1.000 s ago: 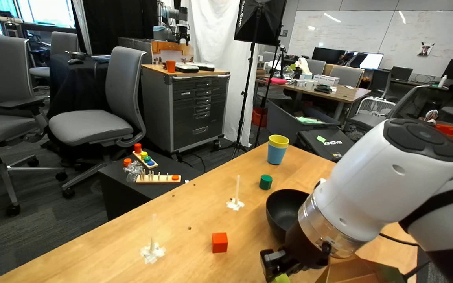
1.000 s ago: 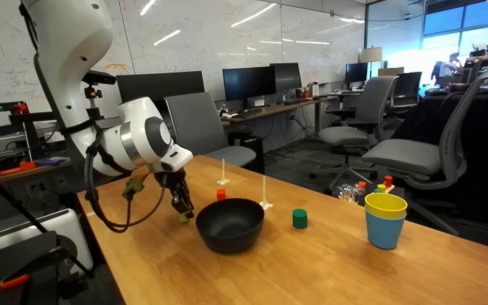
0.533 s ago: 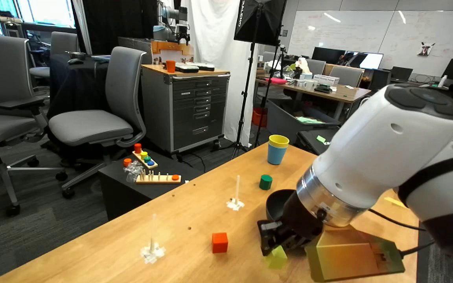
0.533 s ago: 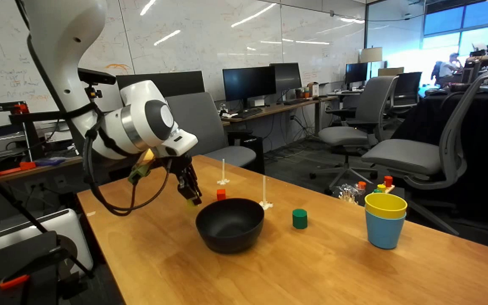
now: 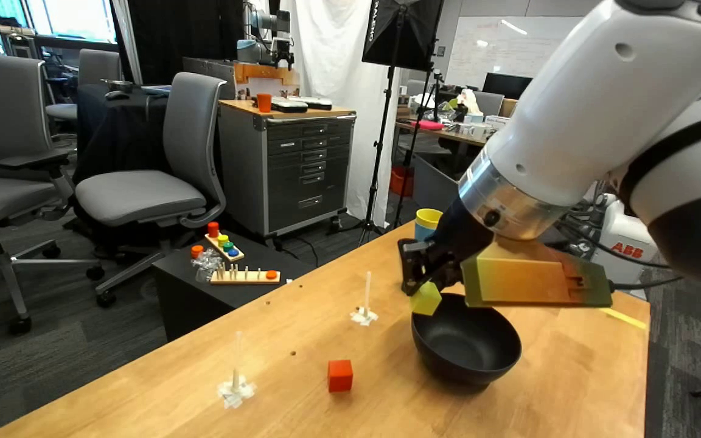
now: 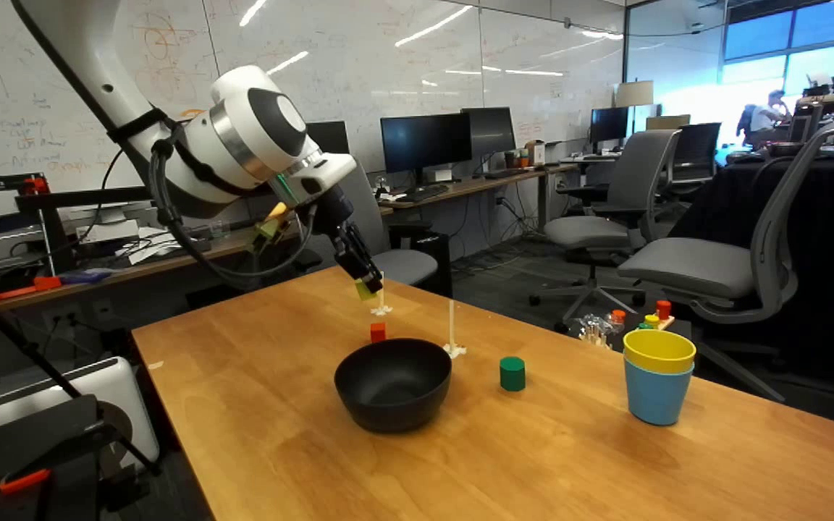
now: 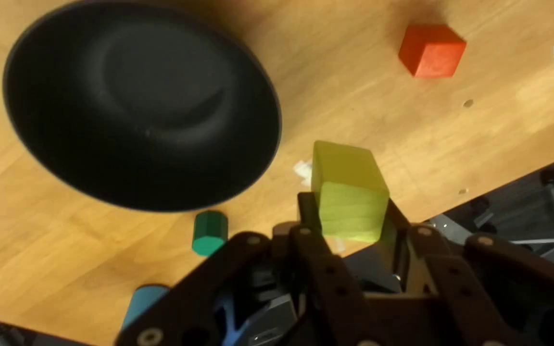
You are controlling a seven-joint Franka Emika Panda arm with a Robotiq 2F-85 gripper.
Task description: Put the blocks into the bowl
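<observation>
My gripper (image 5: 416,283) is shut on the yellow block (image 7: 351,197) and holds it in the air, higher than the bowl's rim. The block also shows in both exterior views (image 5: 426,298) (image 6: 365,289). The black bowl (image 6: 392,394) stands upright on the table; its inside shows no block in the wrist view (image 7: 142,105). There the held block appears beside the bowl's rim, not over its opening. The red-orange block (image 5: 339,375) lies on the table, also in the wrist view (image 7: 433,52). The green block (image 6: 512,374) stands on the table, also in the wrist view (image 7: 209,233); the gripper hides it in an exterior view.
Two thin upright sticks (image 5: 367,292) (image 5: 235,368) are fixed to the table with white tape. A yellow cup (image 6: 659,351) sits in a blue cup (image 6: 656,394) beyond the green block. The table's edge (image 7: 488,204) shows in the wrist view.
My gripper has risen from the table with the yellow block shut in it. The arm has uncovered the bowl and now hides the green block in an exterior view. Other blocks have not moved.
</observation>
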